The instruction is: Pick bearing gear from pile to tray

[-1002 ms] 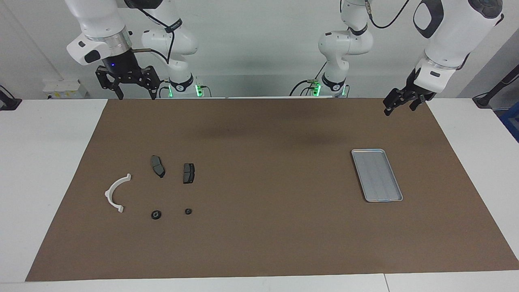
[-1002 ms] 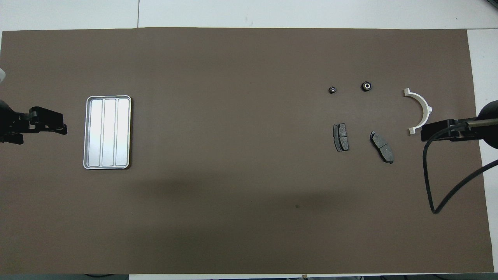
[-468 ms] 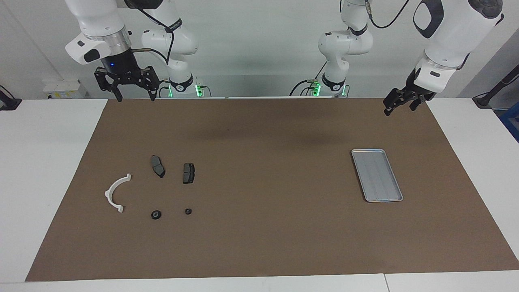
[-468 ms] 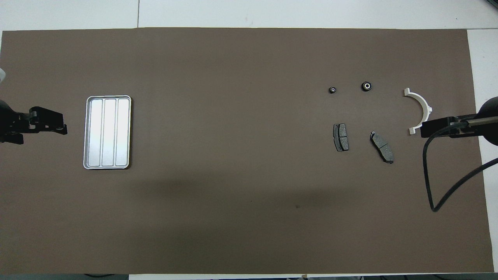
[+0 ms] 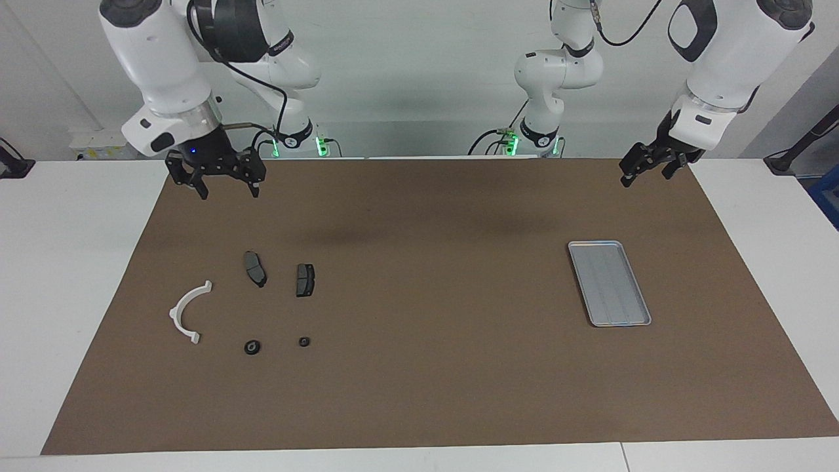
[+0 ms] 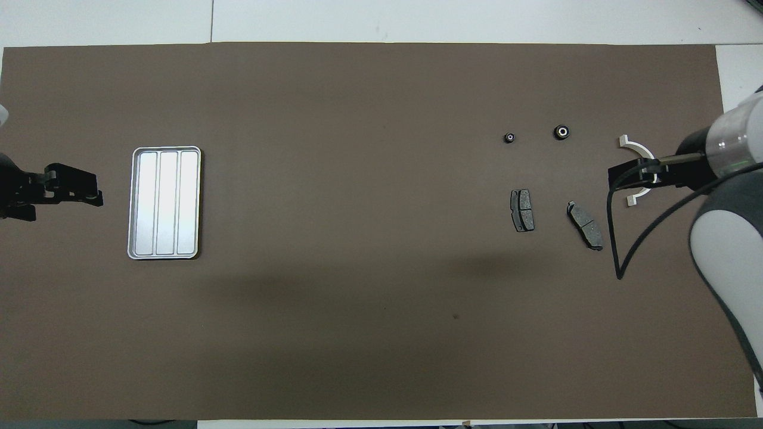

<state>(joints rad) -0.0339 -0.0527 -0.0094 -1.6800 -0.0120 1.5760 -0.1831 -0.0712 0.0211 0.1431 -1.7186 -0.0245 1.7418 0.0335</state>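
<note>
We find the right claw (image 5: pixel 229 190) spread wide and empty, raised over the mat (image 5: pixel 419 367). The pile (image 5: pixel 252 305) and the empty tray (image 5: pixel 645 308) rest on the surface, well apart. The left claw (image 5: pixel 645 172) waits; it is open and empty.

Right claw (image 6: pixel 626 177) covers the white half-ring bracket (image 6: pixel 639 149)

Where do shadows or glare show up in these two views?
Facing view: soft dark patches lie on the brown mat near the robots, and the tray looks dull grey. Overhead view: the tray floor shines bright, nearly washed out, and a broad faint shadow band crosses the mat nearer the robots than the parts.
</note>
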